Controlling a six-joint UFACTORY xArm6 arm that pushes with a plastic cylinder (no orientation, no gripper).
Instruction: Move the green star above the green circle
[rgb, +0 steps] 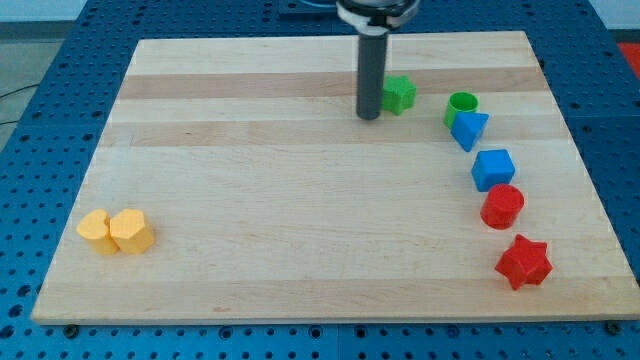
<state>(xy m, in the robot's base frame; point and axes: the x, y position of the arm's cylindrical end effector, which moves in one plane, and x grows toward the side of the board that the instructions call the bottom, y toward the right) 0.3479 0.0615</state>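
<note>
The green star (400, 94) lies near the view's top, right of centre. The green circle (461, 106) lies to its right and slightly lower, with a gap between them. My tip (368, 116) stands just left of the green star, touching or nearly touching its left side. The rod rises from there to the view's top edge.
A blue triangle (469, 129) touches the green circle from below. Under it run a blue cube (493, 168), a red cylinder (502, 206) and a red star (524, 262) down the right side. Two yellow blocks (117, 232) sit at the lower left of the wooden board (250, 200).
</note>
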